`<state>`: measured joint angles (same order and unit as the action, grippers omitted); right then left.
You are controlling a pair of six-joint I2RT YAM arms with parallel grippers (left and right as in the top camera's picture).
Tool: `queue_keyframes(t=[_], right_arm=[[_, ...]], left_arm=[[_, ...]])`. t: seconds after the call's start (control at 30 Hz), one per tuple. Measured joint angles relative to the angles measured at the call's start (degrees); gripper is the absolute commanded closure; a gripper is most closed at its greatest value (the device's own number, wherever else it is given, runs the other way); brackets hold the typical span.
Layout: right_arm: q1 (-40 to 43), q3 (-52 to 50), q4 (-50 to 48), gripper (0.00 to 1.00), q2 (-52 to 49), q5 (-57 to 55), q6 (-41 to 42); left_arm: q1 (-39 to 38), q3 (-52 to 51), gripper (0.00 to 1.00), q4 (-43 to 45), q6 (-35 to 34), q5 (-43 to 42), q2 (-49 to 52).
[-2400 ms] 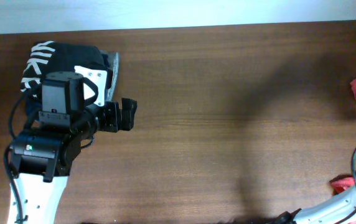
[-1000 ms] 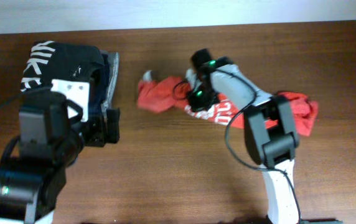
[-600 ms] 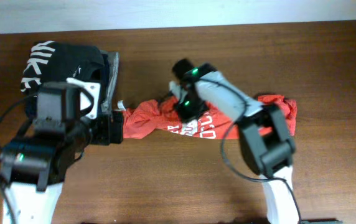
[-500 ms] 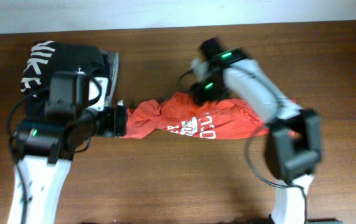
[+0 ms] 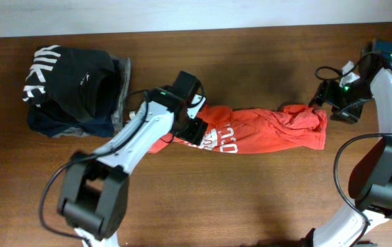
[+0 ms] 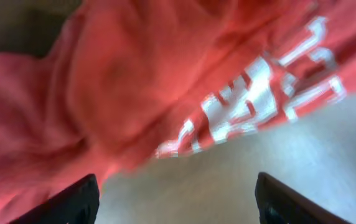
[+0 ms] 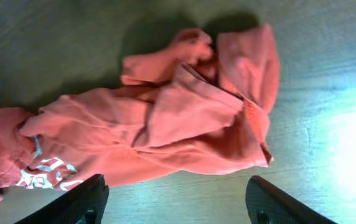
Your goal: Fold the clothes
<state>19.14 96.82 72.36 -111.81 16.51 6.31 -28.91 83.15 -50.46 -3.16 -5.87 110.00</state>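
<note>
Orange-red cotton T-shirt (image 5: 271, 134), wrinkled into a long strip, lies mid-bench (image 5: 251, 199). Left fingers (image 6: 72, 202) wide apart over its lettered end, empty; right fingers (image 7: 81, 199) wide apart near the other end, empty.

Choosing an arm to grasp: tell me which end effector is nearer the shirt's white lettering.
Left. The left end effector is over the shirt beside the lettering; the right end effector is past the shirt's far end.

T-shirt (image 5: 268, 134): matt orange-red cloth, wrinkled, white print. Table (image 5: 251, 62): dark brown wood, smooth, slight sheen. Black garment (image 5: 79, 72): matt cloth. Left arm (image 5: 129, 140): smooth white plastic shell.
</note>
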Motion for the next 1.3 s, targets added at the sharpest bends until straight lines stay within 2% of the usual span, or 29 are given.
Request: queue_keyframes(t=[0.1, 0.2, 0.27, 0.33, 0.43, 0.47, 0.5, 0.67, 0.77, 0.83, 0.97, 1.13, 1.3], right_arm=[[-0.07, -1.62, -0.7, 0.25, 0.0, 0.5, 0.04], [-0.11, -3.08, -1.81, 0.25, 0.0, 0.74, 0.04], [-0.11, -3.69, -2.16, 0.25, 0.0, 0.79, 0.07], [-0.11, -3.74, -2.16, 0.24, 0.0, 0.79, 0.11], [-0.11, -3.78, -2.16, 0.27, 0.0, 0.81, 0.15], [-0.11, -3.78, -2.19, 0.27, 0.0, 0.85, 0.22], [-0.11, -3.78, -2.19, 0.27, 0.0, 0.96, 0.24], [-0.11, -3.78, -2.19, 0.27, 0.0, 0.96, 0.37], [-0.11, -3.82, -2.25, 0.24, 0.0, 0.96, 0.37], [-0.11, -3.98, -2.6, 0.23, 0.0, 0.96, 0.28], [-0.11, -4.04, -3.41, 0.23, -0.02, -0.37, 0.13], [-0.11, -6.54, -3.63, 0.23, -0.24, -0.55, -0.07], [-0.11, -12.87, -4.11, 0.23, -0.48, 3.72, -1.6]], left_arm=[[-0.11, 0.0, 0.23, 2.99, -2.73, 1.7, 3.15], [0.04, 0.0, 0.34, 4.22, -4.55, 2.86, 3.39], [0.04, 0.0, 0.68, 4.24, -5.18, 3.23, 3.39], [0.04, 0.0, 0.75, 4.31, -5.79, 3.39, 3.39], [0.04, 0.0, 0.78, 4.28, -6.1, 3.56, 3.39], [0.04, 0.0, 0.91, 4.26, -6.12, 3.56, 3.39], [0.04, 0.0, 0.99, 4.13, -6.12, 3.58, 3.39], [0.04, 0.39, 0.99, 1.92, -6.38, 3.82, 3.39], [0.04, 5.44, 0.99, -5.31, -6.36, 5.57, 3.39], [0.04, 14.27, 1.0, -13.2, -6.36, 9.64, 3.37], [0.04, 26.84, 1.0, -19.74, -6.1, 17.64, 1.44], [0.04, 32.48, 0.99, -21.9, -5.79, 26.97, -1.05], [0.04, 33.0, 1.0, -22.62, -6.56, 35.63, -1.14]])
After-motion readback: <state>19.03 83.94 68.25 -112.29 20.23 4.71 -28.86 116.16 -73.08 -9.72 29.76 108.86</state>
